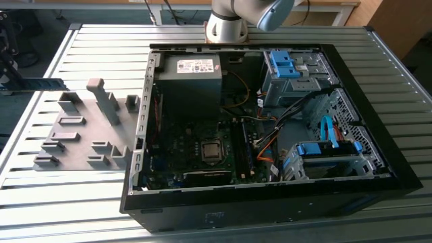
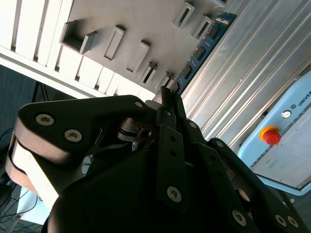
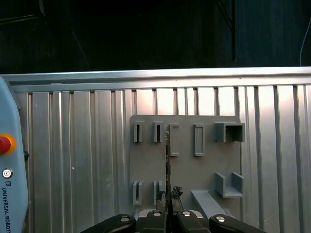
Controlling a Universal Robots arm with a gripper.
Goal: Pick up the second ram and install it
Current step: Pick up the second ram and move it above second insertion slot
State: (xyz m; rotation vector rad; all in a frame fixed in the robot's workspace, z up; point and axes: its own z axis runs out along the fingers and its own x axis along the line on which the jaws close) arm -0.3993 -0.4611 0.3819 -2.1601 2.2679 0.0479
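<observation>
The second ram [image 1: 42,83] is a thin dark stick with black chips. It hangs level in the air over the table's edge at the exterior view's left, above the grey holder plate [image 1: 81,136]. My gripper [image 1: 11,84] is shut on one end of it. In the second wrist view the ram [image 2: 200,47] reaches out from my gripper [image 2: 167,94] over the plate [image 2: 146,24]. In the first wrist view the ram [image 3: 167,155] shows edge-on, rising from my gripper [image 3: 168,195] above the plate [image 3: 187,170].
An open black computer case [image 1: 378,167] lies on the slatted metal table [image 1: 101,45], with the motherboard [image 1: 202,147], its memory slots [image 1: 246,147] and blue drive brackets [image 1: 284,63] inside. The arm's base [image 1: 226,25] stands behind the case. A light-blue pendant with a red button [image 2: 271,136] lies nearby.
</observation>
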